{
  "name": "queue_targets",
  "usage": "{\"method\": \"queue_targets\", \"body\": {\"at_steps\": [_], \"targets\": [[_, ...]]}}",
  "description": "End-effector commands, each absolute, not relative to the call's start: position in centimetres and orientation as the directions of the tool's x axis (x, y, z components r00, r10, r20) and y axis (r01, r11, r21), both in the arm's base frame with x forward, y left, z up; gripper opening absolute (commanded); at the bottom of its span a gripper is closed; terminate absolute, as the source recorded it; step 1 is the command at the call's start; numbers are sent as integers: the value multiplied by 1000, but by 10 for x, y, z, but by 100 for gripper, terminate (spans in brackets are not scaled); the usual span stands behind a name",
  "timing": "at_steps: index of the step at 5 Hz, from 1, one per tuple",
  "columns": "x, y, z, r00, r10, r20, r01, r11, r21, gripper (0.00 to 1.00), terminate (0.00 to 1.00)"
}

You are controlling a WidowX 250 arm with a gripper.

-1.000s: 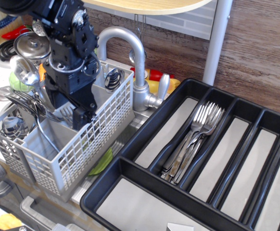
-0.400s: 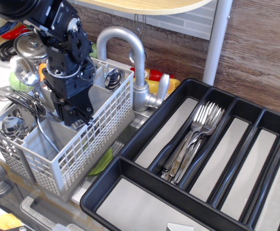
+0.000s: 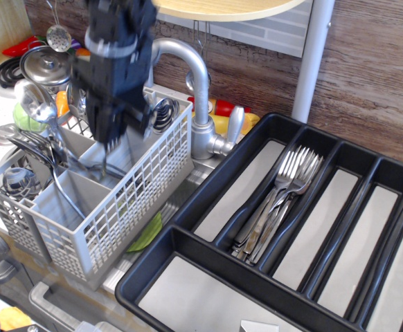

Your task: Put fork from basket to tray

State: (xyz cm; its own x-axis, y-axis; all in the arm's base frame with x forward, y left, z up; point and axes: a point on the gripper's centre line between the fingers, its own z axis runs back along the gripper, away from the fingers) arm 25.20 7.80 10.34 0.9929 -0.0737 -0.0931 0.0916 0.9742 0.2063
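Gripper (image 3: 111, 142) hangs blurred above the basket (image 3: 118, 214) at the left edge, apparently pinching a thin fork (image 3: 105, 159); carrying it to the tray (image 3: 187, 200) remains.

Your one black arm comes down from the top left, and it looks blurry. Your gripper (image 3: 111, 140) points straight down at the bottom of the arm. The fingers are close together, but the blur hides whether they are pressed tight or holding anything.
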Motion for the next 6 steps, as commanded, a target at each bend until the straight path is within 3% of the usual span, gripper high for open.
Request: {"method": "queue_targets", "body": {"at_steps": [1, 2, 3, 4, 5, 6], "targets": [[269, 55, 181, 974, 158, -164, -130, 977, 172, 0, 0], [274, 21, 190, 896, 365, -251, -369, 929, 31, 0, 0], [275, -23, 180, 784, 556, -276, -588, 808, -39, 0, 0], [277, -44, 161, 630, 716, -299, -767, 634, -98, 0, 0], [282, -49, 133, 456, 846, -277, -888, 452, -81, 0, 0], [286, -43, 110, 446, 860, -247, -895, 429, -123, 0, 0]]}}
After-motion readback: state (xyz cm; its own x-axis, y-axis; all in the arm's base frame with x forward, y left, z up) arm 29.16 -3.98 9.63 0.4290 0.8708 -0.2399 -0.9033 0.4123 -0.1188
